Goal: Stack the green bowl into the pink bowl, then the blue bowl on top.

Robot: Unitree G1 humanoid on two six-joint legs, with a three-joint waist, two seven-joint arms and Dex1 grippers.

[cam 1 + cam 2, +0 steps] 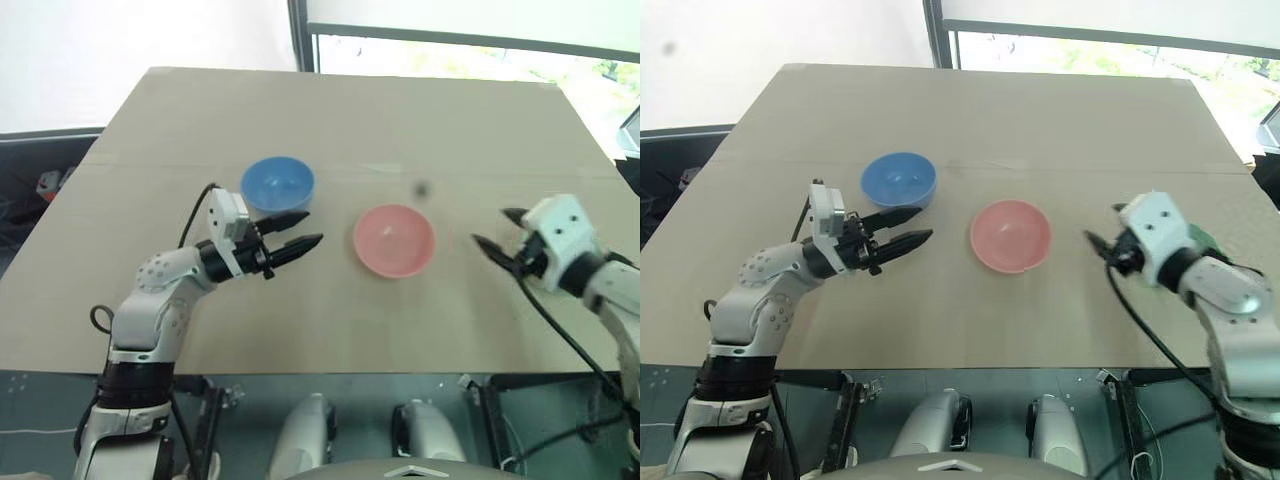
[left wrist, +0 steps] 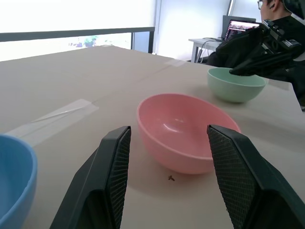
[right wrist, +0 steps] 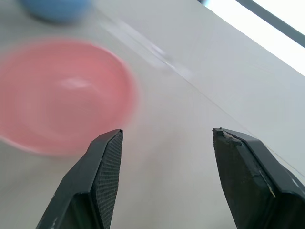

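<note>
The pink bowl [image 1: 394, 240] sits empty and upright at the table's middle. Left of it and a little farther back stands the blue bowl [image 1: 278, 185], also empty. My left gripper [image 1: 312, 226] hovers open between these two, pointing toward the pink bowl [image 2: 183, 131]. At the right, the green bowl [image 2: 236, 85] rests on the table; from the head only a sliver of it [image 1: 1202, 238] peeks out behind my right hand. My right gripper [image 1: 497, 230] is open with nothing between its fingers, right of the pink bowl [image 3: 57, 95] and aimed toward it.
The brown cardboard-covered table [image 1: 350, 120] has a tape seam [image 2: 57, 117] across it. Its front edge lies just below both arms. A person [image 2: 281, 21] sits at a laptop beyond the table's right side. Windows stand behind the far edge.
</note>
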